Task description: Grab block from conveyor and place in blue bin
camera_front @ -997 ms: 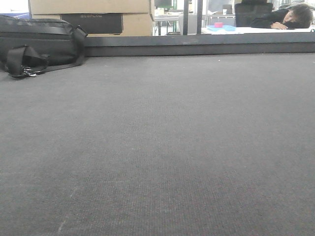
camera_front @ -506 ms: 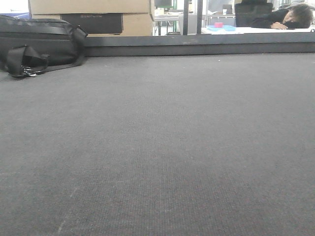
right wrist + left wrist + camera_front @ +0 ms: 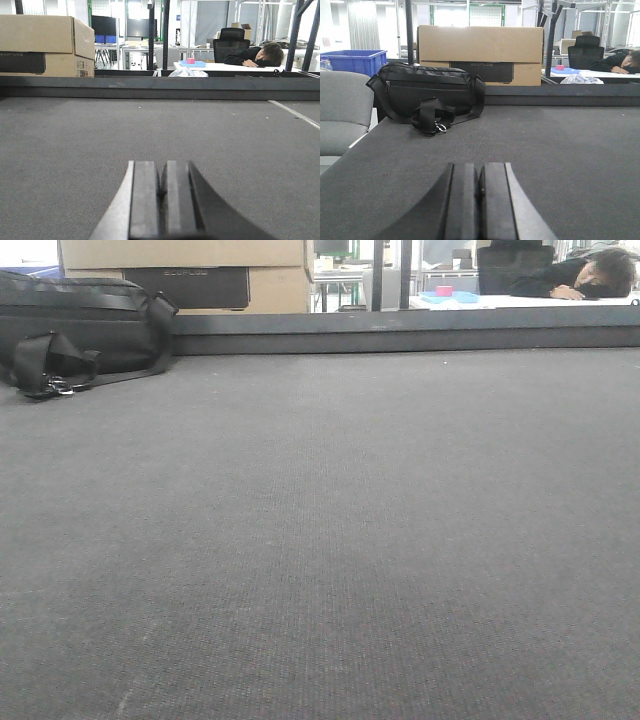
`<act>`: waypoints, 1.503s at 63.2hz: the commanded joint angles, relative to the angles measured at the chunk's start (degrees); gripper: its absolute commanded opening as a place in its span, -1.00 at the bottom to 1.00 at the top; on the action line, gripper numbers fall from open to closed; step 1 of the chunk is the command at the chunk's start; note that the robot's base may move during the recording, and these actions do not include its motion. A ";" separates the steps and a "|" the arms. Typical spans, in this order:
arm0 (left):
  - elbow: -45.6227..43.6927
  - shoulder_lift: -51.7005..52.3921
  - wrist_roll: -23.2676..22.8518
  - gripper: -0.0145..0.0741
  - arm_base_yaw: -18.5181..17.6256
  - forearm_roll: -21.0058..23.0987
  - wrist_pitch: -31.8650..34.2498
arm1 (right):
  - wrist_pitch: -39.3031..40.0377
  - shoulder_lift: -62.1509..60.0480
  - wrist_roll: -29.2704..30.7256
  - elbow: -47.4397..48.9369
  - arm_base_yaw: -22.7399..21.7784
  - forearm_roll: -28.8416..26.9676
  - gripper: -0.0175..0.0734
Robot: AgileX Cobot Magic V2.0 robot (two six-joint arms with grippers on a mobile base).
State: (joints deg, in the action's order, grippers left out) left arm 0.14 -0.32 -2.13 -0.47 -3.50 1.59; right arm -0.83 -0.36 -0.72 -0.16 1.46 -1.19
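Observation:
The conveyor's dark grey woven belt (image 3: pixel 330 540) fills the front view and lies under both wrist views (image 3: pixel 560 145) (image 3: pixel 75 140). No block shows on it in any view. My left gripper (image 3: pixel 479 172) is shut and empty, low over the belt. My right gripper (image 3: pixel 162 172) is shut and empty, also low over the belt. A blue bin (image 3: pixel 356 61) stands beyond the belt's left end, behind a grey chair, in the left wrist view. Neither gripper shows in the front view.
A black bag (image 3: pixel 75 330) with a strap lies on the belt's far left, also in the left wrist view (image 3: pixel 427 92). Cardboard boxes (image 3: pixel 480 54) stand behind it. A dark rail (image 3: pixel 400 335) runs along the belt's far edge. A person (image 3: pixel 585 275) slumps at a desk beyond.

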 commanded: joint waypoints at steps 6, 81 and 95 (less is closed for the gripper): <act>-0.14 0.32 0.03 -0.92 0.07 0.26 0.85 | 1.60 0.36 0.18 0.16 0.03 0.59 -0.97; -57.34 -50.65 0.03 -0.92 0.17 4.73 -57.30 | -62.52 49.62 0.18 49.64 -0.06 0.09 -0.97; -61.06 -62.32 0.03 -0.92 0.17 4.73 -58.38 | -69.13 63.09 0.18 55.42 -0.06 0.09 -0.97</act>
State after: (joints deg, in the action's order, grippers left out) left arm -60.03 -59.26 -2.13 -0.47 0.56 -56.70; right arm -68.59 59.08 -0.72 53.62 1.45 -1.62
